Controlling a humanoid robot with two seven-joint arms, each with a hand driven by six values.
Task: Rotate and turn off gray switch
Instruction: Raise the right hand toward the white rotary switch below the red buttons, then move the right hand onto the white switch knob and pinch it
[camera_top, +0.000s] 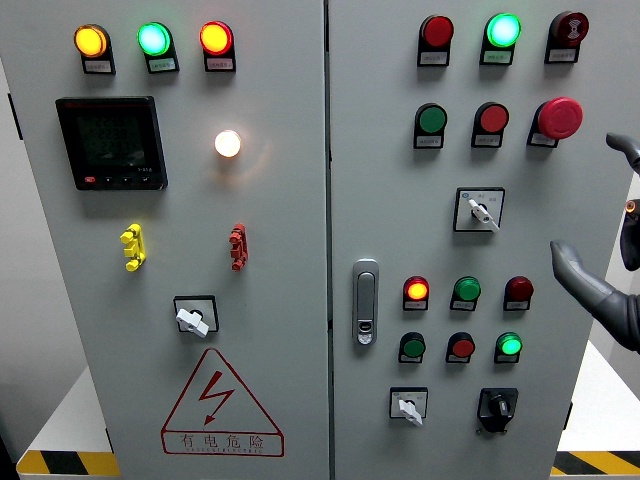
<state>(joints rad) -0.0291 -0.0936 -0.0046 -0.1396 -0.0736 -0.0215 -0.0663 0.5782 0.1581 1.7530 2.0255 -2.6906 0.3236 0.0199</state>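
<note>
gray rotary switch (479, 211) sits on the cabinet's right door (590, 200), up and left of the right hand (600, 255), well apart, knob angled down-right. hand holds nothing, fingers partly open, thumb (575, 268) aimed at the panel, likely pre-shaped to pinch the knob. left hand not visible.

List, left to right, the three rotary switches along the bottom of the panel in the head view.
Gray switch on the left door → gray switch on the right door → black switch.
</note>
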